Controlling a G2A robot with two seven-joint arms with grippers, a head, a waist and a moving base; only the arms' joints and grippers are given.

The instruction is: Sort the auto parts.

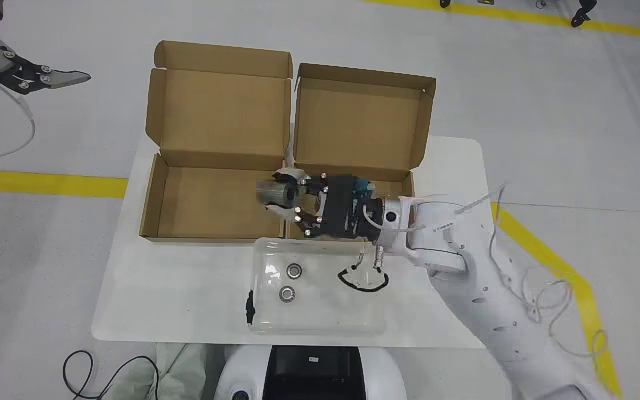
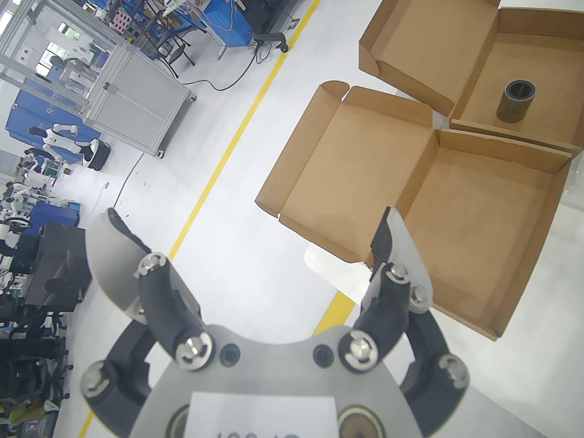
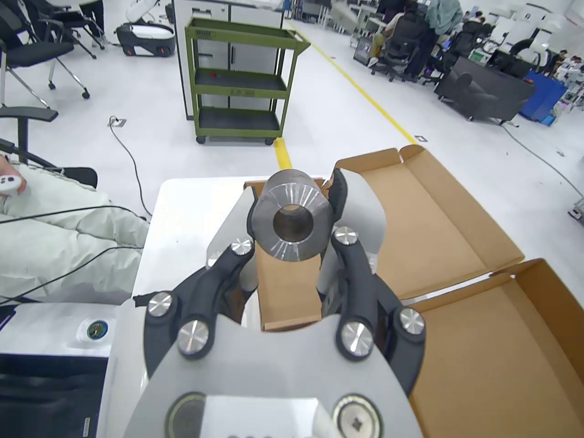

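While one dark steel sleeve [image 2: 518,102] already stands in a cardboard box [image 2: 547,61], sorting is judged partly done: two round bearings [image 1: 295,269] lie in the clear tray [image 1: 262,320]. The right gripper [image 3: 294,198] clamps a second sleeve [image 3: 292,225] over the boxes; the left gripper [image 2: 251,230] gapes wide, empty, beside the counter [image 1: 455,180].

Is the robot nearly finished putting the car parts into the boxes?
Not yet, it looks about partway. Done: one dark sleeve already stands in a cardboard box. In hand: the right pincer is shut on a metal sleeve, lifted up and not yet dropped off. Left: two round silvery parts lie in the clear tray. The left pincer is open, off to the side.
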